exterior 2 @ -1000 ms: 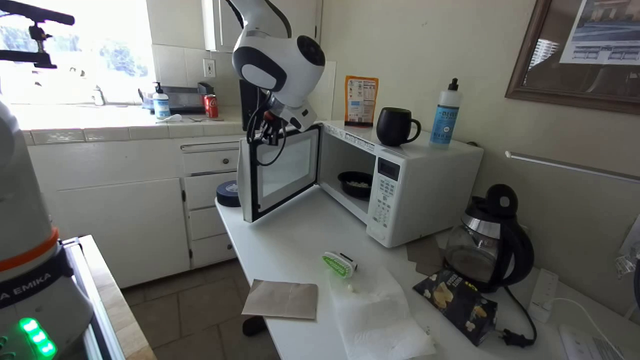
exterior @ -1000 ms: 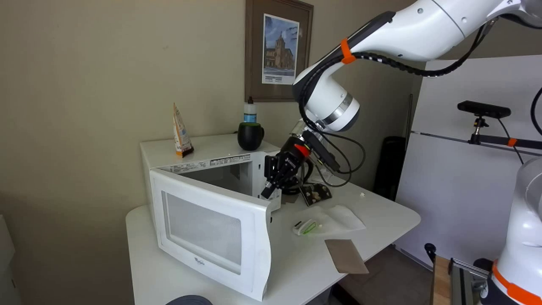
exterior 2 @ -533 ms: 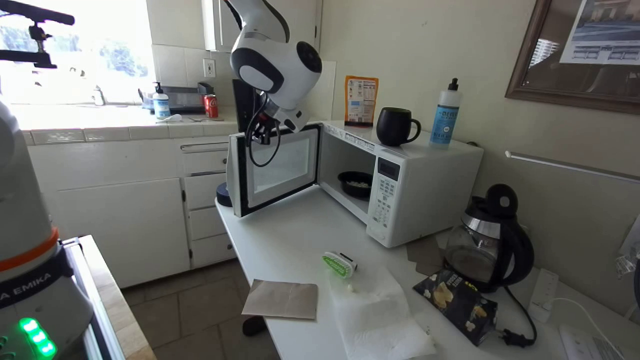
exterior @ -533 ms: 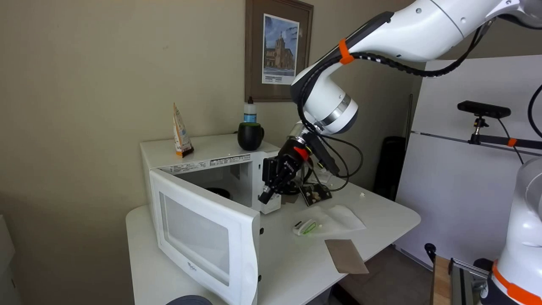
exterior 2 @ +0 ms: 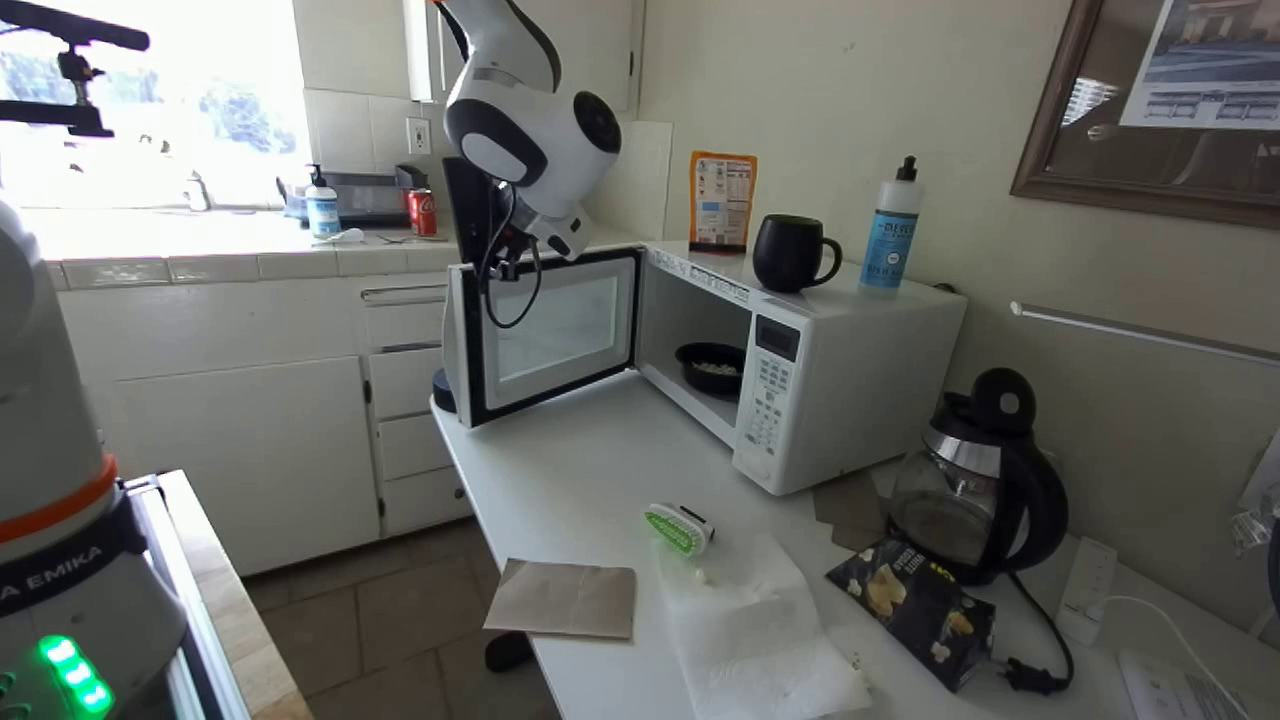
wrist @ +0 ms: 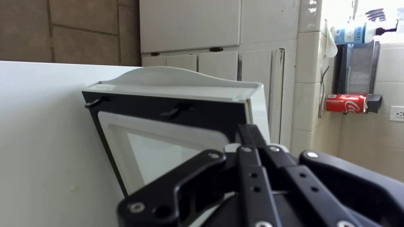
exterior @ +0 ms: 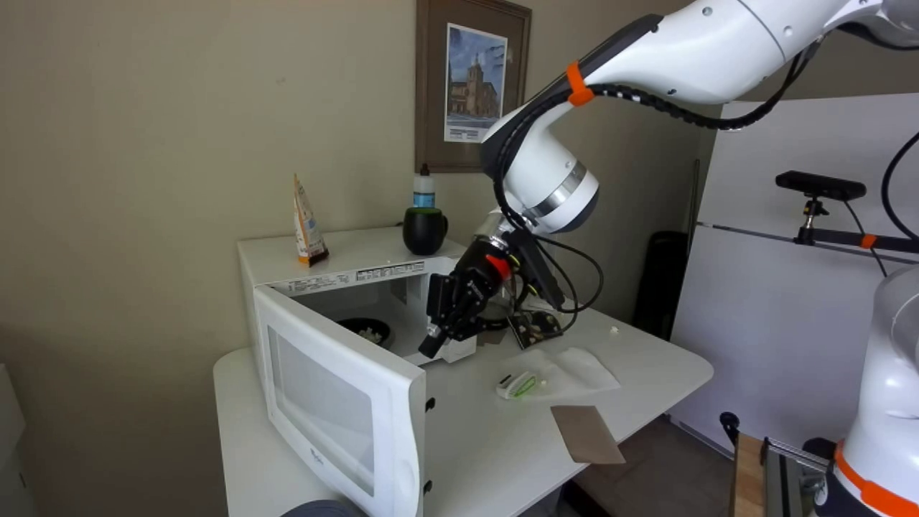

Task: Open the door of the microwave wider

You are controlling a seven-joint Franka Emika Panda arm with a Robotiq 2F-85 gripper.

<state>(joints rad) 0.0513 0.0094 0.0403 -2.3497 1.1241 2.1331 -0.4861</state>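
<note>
The white microwave (exterior: 352, 248) (exterior 2: 870, 370) stands on the table with its door (exterior: 323, 406) (exterior 2: 555, 335) swung well out. In the wrist view, the door (wrist: 208, 113) shows its inner side, with a black border and latch hooks. My gripper (exterior: 431, 350) is at the inner side of the door's free edge, near its top corner, and also shows in an exterior view (exterior 2: 508, 270). In the wrist view, the gripper (wrist: 247, 126) is shut, fingertips together with nothing between them. They overlap the door's upper corner; I cannot tell whether they touch it.
A black bowl (exterior: 370, 332) (exterior 2: 712, 370) is inside the microwave. A black mug (exterior: 424, 231), a pouch (exterior: 309, 230) and a bottle (exterior 2: 890, 235) stand on top. A coffee pot (exterior 2: 975, 490), brush (exterior 2: 682, 528) and paper towel (exterior 2: 750, 620) are on the table. A dark round object (exterior: 319, 508) stands behind the door.
The door has swung wider, away from the microwave's front. My shut gripper has moved along with it on its inner side. More of the bowl shows in an exterior view.
</note>
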